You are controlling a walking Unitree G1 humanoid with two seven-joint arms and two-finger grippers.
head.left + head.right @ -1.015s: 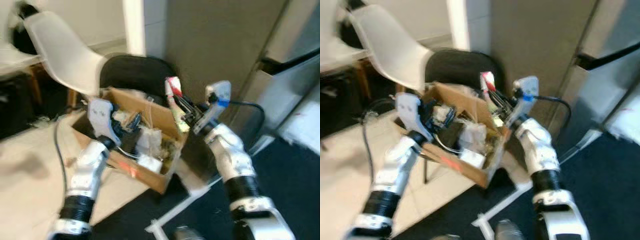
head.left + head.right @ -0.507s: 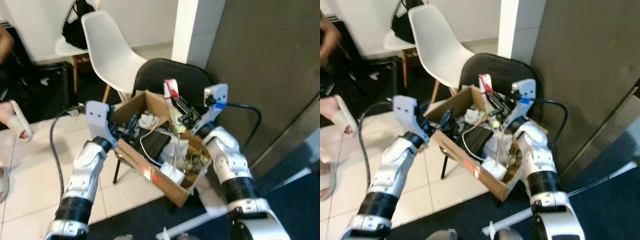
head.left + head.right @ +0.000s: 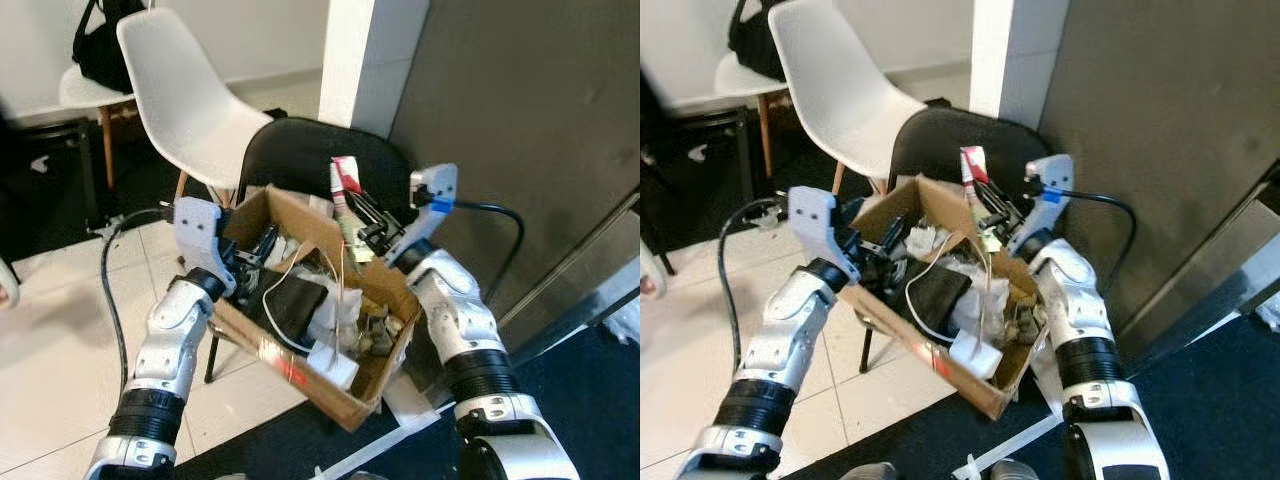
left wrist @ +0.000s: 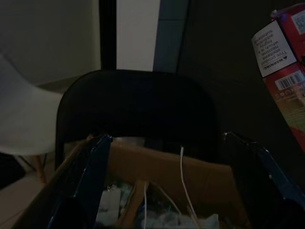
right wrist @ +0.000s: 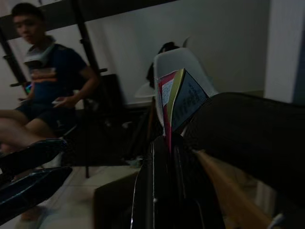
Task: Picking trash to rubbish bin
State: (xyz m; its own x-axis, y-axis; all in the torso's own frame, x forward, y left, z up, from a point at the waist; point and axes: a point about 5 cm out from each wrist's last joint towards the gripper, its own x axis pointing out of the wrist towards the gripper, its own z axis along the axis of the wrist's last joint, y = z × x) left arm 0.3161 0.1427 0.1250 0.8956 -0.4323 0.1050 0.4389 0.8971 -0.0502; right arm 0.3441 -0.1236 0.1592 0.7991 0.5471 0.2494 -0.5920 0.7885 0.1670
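Observation:
An open cardboard box (image 3: 290, 362) stuffed with trash, including a white cable (image 3: 290, 275) and crumpled wrappers, rests on a black chair (image 3: 300, 150). My right gripper (image 3: 365, 228) is shut on a flat red and white carton (image 3: 345, 185) and holds it upright over the box's far rim; the carton (image 5: 178, 98) stands between the closed fingers (image 5: 159, 191). My left gripper (image 3: 255, 258) is at the box's left wall. Its fingers (image 4: 97, 160) stand open and wide apart, and the box's inside lies between them.
A white chair (image 3: 170, 90) with a black bag (image 3: 100, 50) stands behind the box on the left. A dark grey wall panel (image 3: 520, 120) closes off the right. A person (image 5: 47, 81) sits in the background of the right wrist view. Pale floor tiles (image 3: 60, 340) lie to the left.
The whole picture has shifted and sharpened, so the camera moved. Both grippers keep their places at the box, and the carton stays in the right gripper.

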